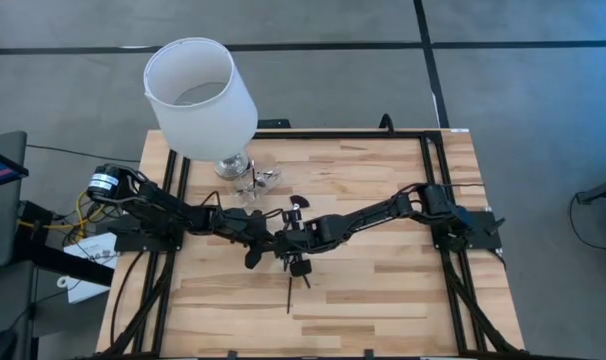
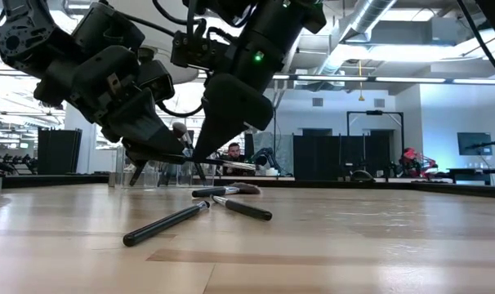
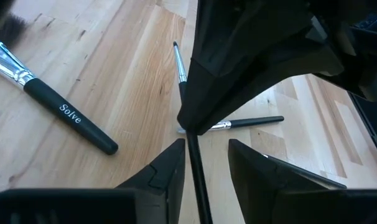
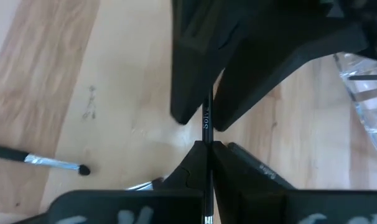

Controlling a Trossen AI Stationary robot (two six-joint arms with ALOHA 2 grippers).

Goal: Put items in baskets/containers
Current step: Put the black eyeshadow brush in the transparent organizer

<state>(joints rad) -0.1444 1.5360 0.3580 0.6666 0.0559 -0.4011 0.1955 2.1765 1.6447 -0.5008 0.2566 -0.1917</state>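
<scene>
Hands (image 4: pixel 207 134) meet over table, the right gripping one brush (image 4: pixel 206 118).

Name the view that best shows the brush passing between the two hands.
The right wrist view: the brush runs straight from the shut right hand into the left hand. The left wrist view shows its handle; the high and low views are less clear.

We're looking into a big open lab or workshop hall, exposed ducts (image 2: pixel 378 33) running overhead behind the wooden table (image 2: pixel 354 245), dark cabinets (image 2: pixel 321 155) and a monitor (image 2: pixel 474 144) standing beyond it, a person (image 2: pixel 233 152) sitting there.
</scene>
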